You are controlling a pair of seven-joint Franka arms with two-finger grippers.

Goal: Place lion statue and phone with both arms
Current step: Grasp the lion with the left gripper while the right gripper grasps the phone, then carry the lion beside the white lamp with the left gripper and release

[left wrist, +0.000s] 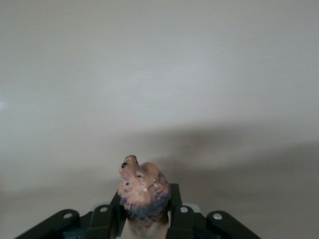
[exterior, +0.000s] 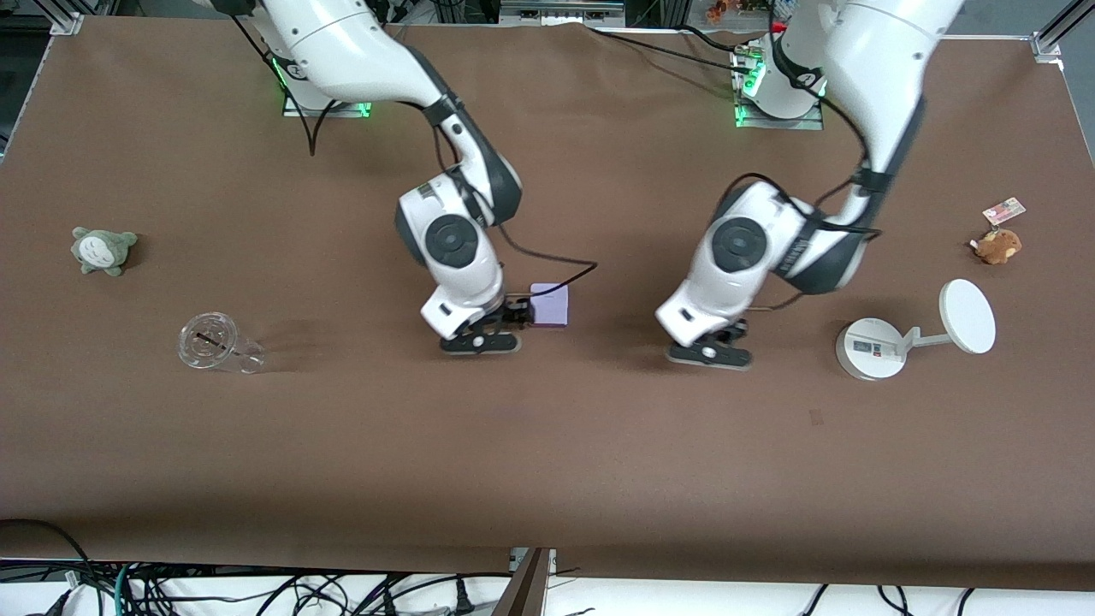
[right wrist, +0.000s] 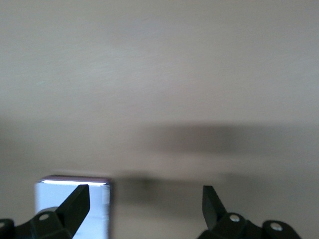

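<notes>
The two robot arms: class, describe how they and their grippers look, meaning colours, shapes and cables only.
Both arms have glossy white rounded shells with dark grey joint bands and round grey caps. Black cables loop along them, and green lights glow at both bases. The left gripper and the right gripper have black fingers with small silver screws.

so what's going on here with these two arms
The left end effector is shut on the small orange-brown lion statue, low over the brown table near the white round-based stand. The right end effector is open and holds nothing; the flat lavender phone lies on the table by one of its fingers, not gripped.
</notes>
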